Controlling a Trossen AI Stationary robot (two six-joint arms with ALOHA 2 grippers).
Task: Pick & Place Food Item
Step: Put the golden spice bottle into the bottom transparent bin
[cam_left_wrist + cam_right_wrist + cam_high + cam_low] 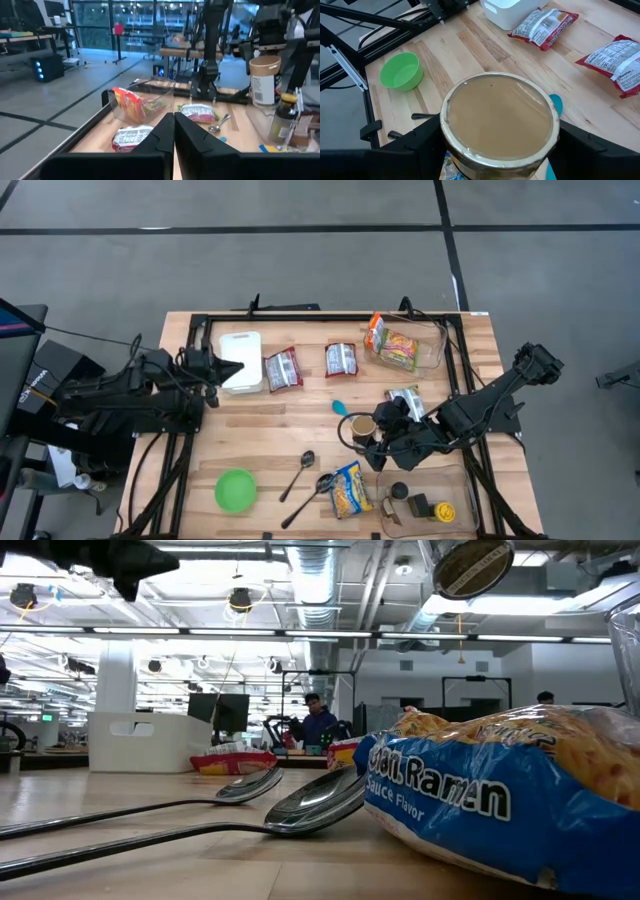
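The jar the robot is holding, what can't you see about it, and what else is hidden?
- Jar, right wrist view: only its lid shows; the lid hides the label and contents.
- Right gripper, high view: its fingers are partly hidden at the jar's sides.
- Ramen packet, low view: cut off by the edge.
- Spoon handles, low view: cut off.
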